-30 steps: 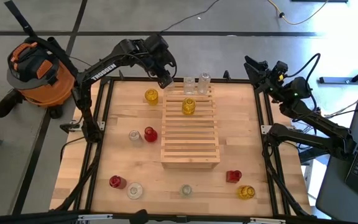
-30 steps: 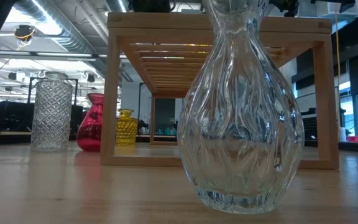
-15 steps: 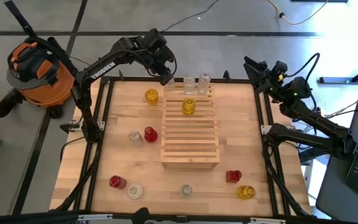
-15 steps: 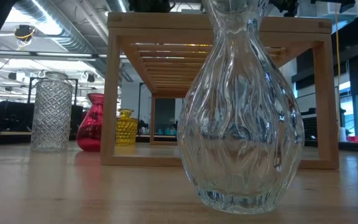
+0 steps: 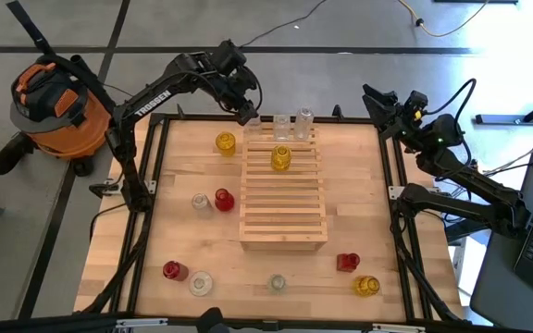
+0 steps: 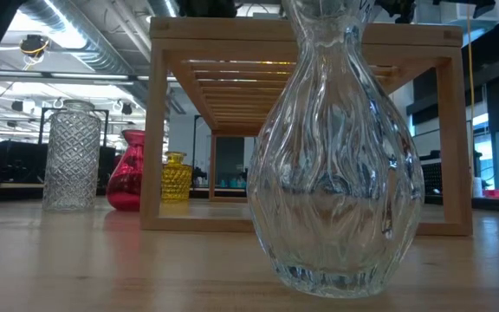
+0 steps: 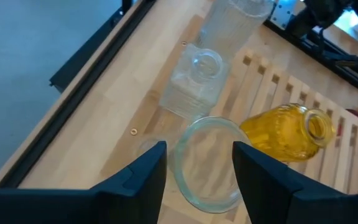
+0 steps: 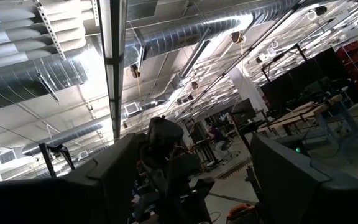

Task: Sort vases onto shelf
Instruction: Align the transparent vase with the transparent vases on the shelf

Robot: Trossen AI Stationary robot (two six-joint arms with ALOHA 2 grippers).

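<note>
We have our left hand (image 5: 245, 115) hovering over the far left corner of the shelf (image 5: 283, 199), its fingers partly open and holding nothing. In the left wrist view a clear vase (image 7: 207, 162) stands directly under the gap between the fingers, its round mouth seen at a slant, as its long axis is upright but the hand above it is tilted. It appears to stand free on the slats at that corner. Just beyond it on the far edge sit two more clear vases (image 5: 292, 124), and a yellow vase (image 5: 280, 158) stands on the slats a little nearer.

Our right hand (image 5: 375, 96) waits off the far right corner of the tabletop (image 5: 183, 231), fingers wide apart and empty, tilted up toward the ceiling.

The unsorted vases remain on the tabletop: a yellow one (image 5: 225, 142) just left of the shelf near the left hand, a clear and red pair (image 5: 213, 201) further down the left side, and a scatter along the near edge (image 5: 276, 280). We judge the left arm far nearer to that yellow one, which lies to the left of the hand and a little nearer. The red and yellow pair at the near right (image 5: 356, 275) seems better suited to the right arm.
</note>
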